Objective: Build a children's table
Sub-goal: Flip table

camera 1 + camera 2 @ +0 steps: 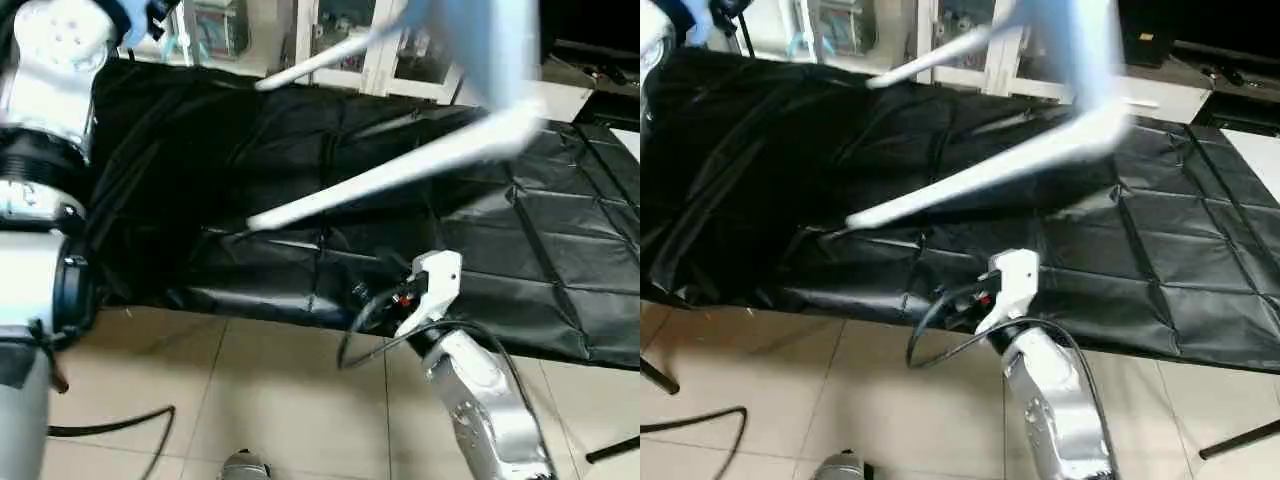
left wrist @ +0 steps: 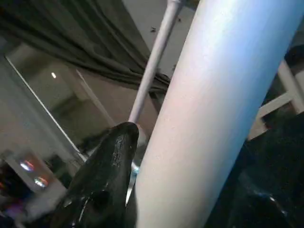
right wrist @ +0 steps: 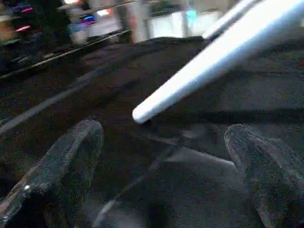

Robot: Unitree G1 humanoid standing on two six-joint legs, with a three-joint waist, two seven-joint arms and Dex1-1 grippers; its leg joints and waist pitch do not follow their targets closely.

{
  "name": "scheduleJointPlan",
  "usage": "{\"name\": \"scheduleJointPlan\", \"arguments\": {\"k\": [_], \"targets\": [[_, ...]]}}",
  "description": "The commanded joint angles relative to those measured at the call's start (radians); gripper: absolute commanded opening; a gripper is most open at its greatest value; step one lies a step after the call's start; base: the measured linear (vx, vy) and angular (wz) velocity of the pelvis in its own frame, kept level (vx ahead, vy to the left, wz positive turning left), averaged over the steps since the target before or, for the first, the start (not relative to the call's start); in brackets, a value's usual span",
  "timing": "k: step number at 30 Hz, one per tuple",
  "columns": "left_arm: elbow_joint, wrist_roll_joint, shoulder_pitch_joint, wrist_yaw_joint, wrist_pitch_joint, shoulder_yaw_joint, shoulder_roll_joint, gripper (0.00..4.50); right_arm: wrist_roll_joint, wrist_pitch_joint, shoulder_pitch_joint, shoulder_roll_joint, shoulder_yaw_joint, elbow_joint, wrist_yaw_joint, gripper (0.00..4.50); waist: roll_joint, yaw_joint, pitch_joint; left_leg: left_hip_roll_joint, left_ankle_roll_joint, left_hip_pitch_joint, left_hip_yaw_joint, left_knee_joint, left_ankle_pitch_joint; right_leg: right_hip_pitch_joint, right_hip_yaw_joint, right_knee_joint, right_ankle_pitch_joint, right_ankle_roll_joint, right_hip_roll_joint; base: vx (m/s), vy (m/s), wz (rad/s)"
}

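Observation:
The children's table is up in the air over the black-draped work table (image 1: pixel 560 250). Its pale tabletop (image 1: pixel 485 40) shows blurred at the upper edge. One long white leg (image 1: pixel 390 170) slants down toward the cloth, its tip (image 3: pixel 142 113) just above it. A second leg (image 1: pixel 320 58) points to the back left. In the left wrist view a black finger (image 2: pixel 116 152) of my left gripper (image 2: pixel 137 147) presses against a thick white leg (image 2: pixel 209 109); the other finger is hidden behind it. My right gripper (image 3: pixel 161 130) is open, low at the table's front edge, short of the leg tip.
Black cloth covers the work table (image 1: pixel 760 180) to its front edge. Beige floor tiles (image 1: pixel 280 400) lie below, with a black cable (image 1: pixel 110 425) at the left and a dark stand foot (image 1: pixel 615 450) at the right. White cabinets (image 1: pixel 970 50) stand behind.

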Motion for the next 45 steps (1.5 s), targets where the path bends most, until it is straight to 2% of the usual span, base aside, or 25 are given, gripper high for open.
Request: {"name": "scheduleJointPlan", "arguments": {"k": [1,3,4,6,10,13,14,16,17,18,19,20,21,22,23,26,28,29,37,38,41,44,45], "targets": [[-0.087,-0.146,-0.003,-0.008,0.028,0.101,-0.028,2.11,0.063,-0.040,-0.057,0.013,-0.110,0.030,-0.075,4.50,0.003,-0.007,-0.090,0.021,-0.032,0.039,0.000,-0.053,-0.044,0.043,0.032,-0.036,0.250,-0.175,-0.077,0.000,0.000,0.00],[-0.131,-0.160,0.027,-0.010,0.055,0.112,-0.032,2.11,0.082,-0.061,-0.092,0.016,-0.159,0.053,-0.113,4.50,0.001,-0.010,-0.085,0.020,-0.022,0.036,0.004,-0.053,-0.042,0.037,0.030,-0.037,0.245,-0.179,-0.073,0.000,0.000,0.00],[-0.133,-0.161,0.028,-0.010,0.056,0.112,-0.032,2.11,0.083,-0.062,-0.093,0.016,-0.160,0.053,-0.114,4.50,-0.002,-0.010,-0.084,0.019,-0.019,0.037,0.005,-0.053,-0.047,0.038,0.030,-0.037,0.235,-0.178,-0.073,0.000,0.000,0.00],[-0.184,-0.180,0.066,-0.009,0.087,0.125,-0.042,2.11,0.077,-0.086,-0.115,0.007,-0.185,0.061,-0.137,4.50,0.001,-0.011,-0.086,0.020,-0.018,0.037,0.005,-0.053,-0.042,0.039,0.029,-0.037,0.235,-0.171,-0.072,0.000,0.000,0.00],[-0.306,-0.221,0.146,0.007,0.160,0.154,-0.066,2.11,0.028,-0.124,-0.155,-0.010,-0.219,0.091,-0.184,4.50,-0.012,-0.016,-0.085,0.018,-0.018,0.035,0.010,-0.052,-0.029,0.044,0.029,-0.033,0.242,-0.179,-0.075,0.000,0.000,0.00],[-0.349,-0.237,0.172,0.016,0.183,0.168,-0.073,2.11,0.045,-0.123,-0.170,-0.009,-0.232,0.107,-0.176,4.50,-0.010,-0.016,-0.084,0.018,-0.009,0.037,0.014,-0.051,-0.049,0.041,0.031,-0.037,0.202,-0.174,-0.074,0.000,0.000,0.00],[-0.382,-0.241,0.192,0.016,0.200,0.168,-0.072,2.11,0.079,-0.116,-0.185,-0.009,-0.240,0.121,-0.148,4.50,-0.014,-0.016,-0.084,0.018,-0.005,0.037,0.015,-0.050,-0.046,0.041,0.032,-0.038,0.203,-0.171,-0.072,0.000,0.000,0.00],[-0.426,-0.247,0.219,0.012,0.227,0.173,-0.072,2.11,0.133,-0.098,-0.208,-0.007,-0.250,0.136,-0.103,4.50,-0.014,-0.020,-0.084,0.019,-0.003,0.037,0.014,-0.051,-0.050,0.040,0.030,-0.037,0.196,-0.171,-0.072,0.000,0.000,0.00],[-0.443,-0.251,0.230,0.010,0.239,0.177,-0.073,2.11,0.157,-0.087,-0.217,-0.006,-0.253,0.140,-0.086,4.50,-0.015,-0.022,-0.085,0.020,-0.001,0.035,0.013,-0.051,-0.051,0.044,0.030,-0.036,0.200,-0.172,-0.073,0.000,0.000,0.00],[-0.489,-0.264,0.259,0.010,0.266,0.189,-0.076,2.11,0.157,-0.091,-0.269,-0.018,-0.258,0.202,-0.067,4.50,-0.015,-0.025,-0.085,0.020,0.002,0.034,0.013,-0.050,-0.052,0.042,0.029,-0.035,0.201,-0.175,-0.072,0.000,0.000,0.00],[-0.491,-0.264,0.260,0.010,0.267,0.190,-0.076,2.11,0.157,-0.091,-0.271,-0.019,-0.258,0.205,-0.067,4.50,-0.016,-0.034,-0.084,0.019,-0.001,0.032,0.014,-0.052,-0.052,0.043,0.028,-0.036,0.189,-0.179,-0.071,0.000,0.000,0.00],[-0.501,-0.268,0.268,0.010,0.273,0.193,-0.076,2.11,0.145,-0.098,-0.295,-0.027,-0.260,0.238,-0.069,4.50,-0.013,-0.033,-0.085,0.019,-0.003,0.036,0.015,-0.051,-0.053,0.039,0.028,-0.038,0.182,-0.181,-0.071,0.000,0.000,0.00],[-0.519,-0.273,0.283,0.012,0.283,0.201,-0.078,2.11,0.105,-0.125,-0.347,-0.045,-0.263,0.309,-0.083,4.50,-0.017,-0.041,-0.084,0.017,-0.009,0.031,0.016,-0.052,-0.046,0.042,0.028,-0.035,0.181,-0.183,-0.069,0.000,0.000,0.00],[-0.528,-0.274,0.290,0.012,0.289,0.204,-0.079,2.11,0.082,-0.134,-0.373,-0.055,-0.266,0.345,-0.101,4.50,-0.018,-0.040,-0.084,0.017,-0.017,0.037,0.019,-0.050,-0.046,0.039,0.028,-0.038,0.170,-0.181,-0.069,0.000,0.000,0.00],[-0.528,-0.274,0.290,0.012,0.289,0.204,-0.079,2.11,0.082,-0.134,-0.373,-0.055,-0.266,0.345,-0.101,4.50,-0.017,-0.040,-0.084,0.016,-0.020,0.036,0.019,-0.050,-0.039,0.039,0.029,-0.037,0.173,-0.179,-0.068,0.000,0.000,0.00],[-0.561,-0.287,0.312,0.018,0.307,0.212,-0.079,2.11,0.032,-0.137,-0.477,-0.097,-0.268,0.488,-0.133,4.50,-0.023,-0.042,-0.085,0.014,-0.029,0.035,0.020,-0.049,-0.028,0.042,0.027,-0.034,0.186,-0.169,-0.067,0.000,0.000,0.00],[-0.583,-0.287,0.325,0.020,0.324,0.216,-0.078,2.11,0.028,-0.140,-0.522,-0.115,-0.273,0.554,-0.150,4.50,-0.027,-0.041,-0.086,0.013,-0.029,0.038,0.023,-0.047,-0.022,0.040,0.027,-0.034,0.197,-0.166,-0.065,0.000,0.000,0.00],[-0.583,-0.287,0.325,0.020,0.324,0.216,-0.078,2.11,0.028,-0.140,-0.522,-0.115,-0.273,0.554,-0.150,4.50,-0.028,-0.045,-0.087,0.012,-0.028,0.034,0.022,-0.047,-0.017,0.044,0.027,-0.031,0.206,-0.167,-0.065,0.000,0.000,0.00],[-0.640,-0.302,0.363,0.028,0.364,0.233,-0.078,2.11,-0.019,-0.155,-0.650,-0.172,-0.239,0.796,-0.040,4.50,-0.033,-0.051,-0.087,0.014,-0.044,0.033,0.022,-0.046,-0.038,0.045,0.025,-0.032,0.205,-0.167,-0.064,0.000,0.000,0.00],[-0.650,-0.306,0.371,0.030,0.370,0.235,-0.079,2.11,-0.025,-0.168,-0.670,-0.179,-0.236,0.833,-0.018,4.50,-0.040,-0.054,-0.086,0.014,-0.043,0.033,0.023,-0.045,-0.036,0.045,0.025,-0.032,0.211,-0.171,-0.062,0.000,0.000,0.00],[-0.667,-0.310,0.383,0.033,0.381,0.237,-0.081,2.11,-0.030,-0.178,-0.698,-0.194,-0.234,0.880,0.009,4.50,-0.038,-0.056,-0.086,0.015,-0.042,0.034,0.022,-0.045,-0.043,0.045,0.024,-0.032,0.203,-0.181,-0.064,0.000,0.000,0.00],[-0.694,-0.319,0.403,0.042,0.402,0.242,-0.084,2.10,-0.026,-0.200,-0.725,-0.206,-0.247,0.917,0.016,4.50,-0.046,-0.062,-0.086,0.013,-0.033,0.032,0.024,-0.043,-0.030,0.046,0.024,-0.031,0.213,-0.191,-0.062,0.000,0.000,0.00],[-0.703,-0.321,0.412,0.043,0.406,0.246,-0.085,2.09,-0.029,-0.209,-0.734,-0.213,-0.251,0.926,0.009,4.50,-0.044,-0.064,-0.087,0.014,-0.032,0.032,0.023,-0.044,-0.037,0.046,0.023,-0.031,0.204,-0.194,-0.064,0.000,0.000,0.00]]}}
